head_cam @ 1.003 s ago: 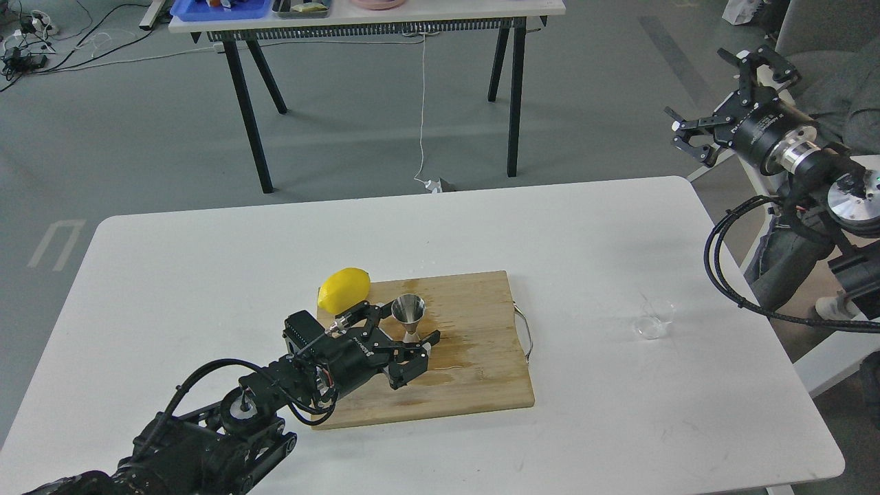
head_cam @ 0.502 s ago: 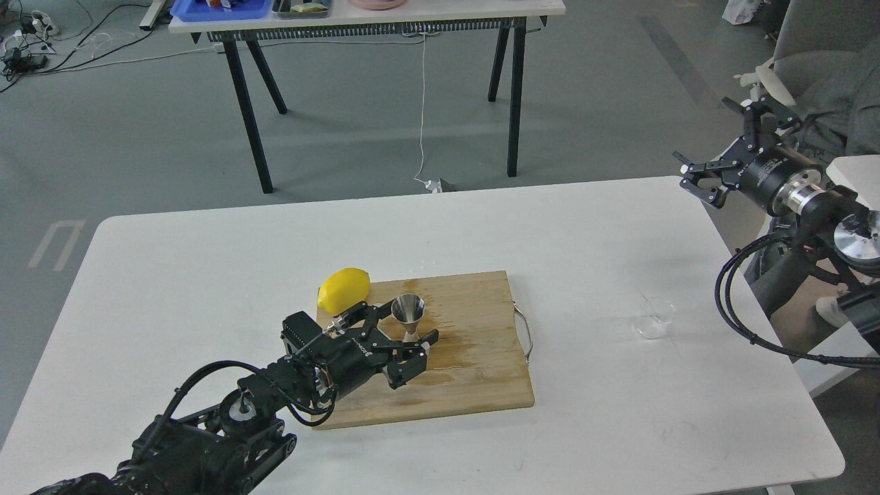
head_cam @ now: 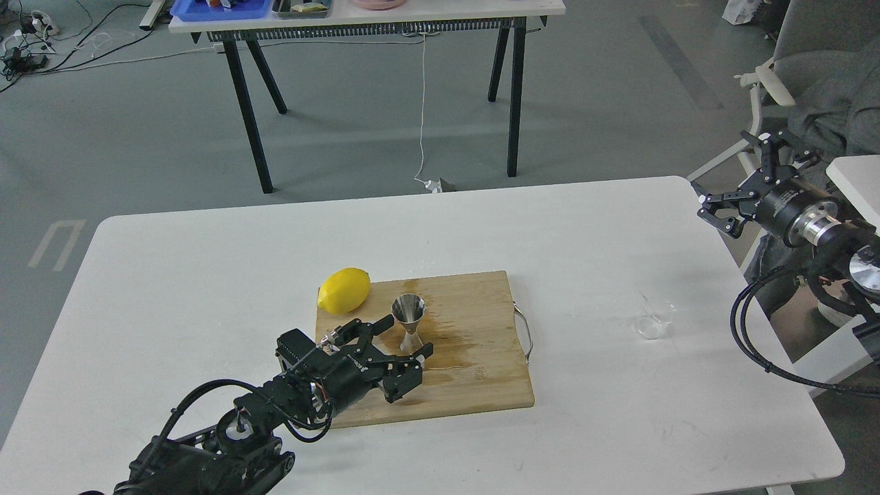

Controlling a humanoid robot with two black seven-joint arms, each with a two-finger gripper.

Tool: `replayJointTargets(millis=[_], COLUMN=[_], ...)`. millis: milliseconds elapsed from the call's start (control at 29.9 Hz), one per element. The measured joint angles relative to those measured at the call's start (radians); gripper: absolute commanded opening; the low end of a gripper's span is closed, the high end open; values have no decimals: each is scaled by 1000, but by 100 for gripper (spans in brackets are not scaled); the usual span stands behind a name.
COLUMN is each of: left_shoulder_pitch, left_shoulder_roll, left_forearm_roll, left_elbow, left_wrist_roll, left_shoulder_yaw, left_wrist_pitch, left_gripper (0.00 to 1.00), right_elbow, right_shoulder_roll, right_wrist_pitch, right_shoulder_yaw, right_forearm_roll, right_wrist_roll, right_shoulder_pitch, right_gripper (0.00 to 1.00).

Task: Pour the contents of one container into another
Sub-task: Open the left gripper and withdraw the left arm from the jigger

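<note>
The steel hourglass jigger (head_cam: 409, 322) stands upright on the wooden cutting board (head_cam: 474, 371), left of the board's middle. My left gripper (head_cam: 402, 340) is open right by it, fingers spread on either side of the jigger's lower half, not closed on it. The clear glass cup (head_cam: 654, 320) sits alone on the white table to the right of the board. My right gripper (head_cam: 739, 182) is open and empty, held above the table's far right corner, well away from the cup.
A yellow lemon (head_cam: 344, 290) lies at the board's back left corner. A wet patch darkens the board near the jigger. The board's metal handle (head_cam: 526, 331) sticks out toward the cup. A second table stands farther back.
My left gripper has drawn back slightly toward me from the jigger. My right arm has dropped and moved right, away from the table's middle. Jigger and cup have not moved.
</note>
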Motion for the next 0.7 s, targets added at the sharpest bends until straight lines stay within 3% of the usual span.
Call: replayJointTargets(millis=[234, 702], left_shoulder_pitch=[2, 112], left_shoulder_roll=[9, 252], left_forearm_roll=[-35, -78], left_elbow=[-2, -93], left_wrist_roll=[0, 0], left_shoulder_yaw=[1, -3], left_wrist_pitch=[0, 0], left_gripper=[94, 92], right_elbow=[4, 6], right_shoulder_roll=[-2, -7], right_wrist_pitch=[0, 0], right_shoulder_yaw=[17, 32], right_forearm_roll=[0, 0], right_wrist_roll=[-1, -1], right_shoulder_pitch=[-23, -26], right_gripper=[98, 98])
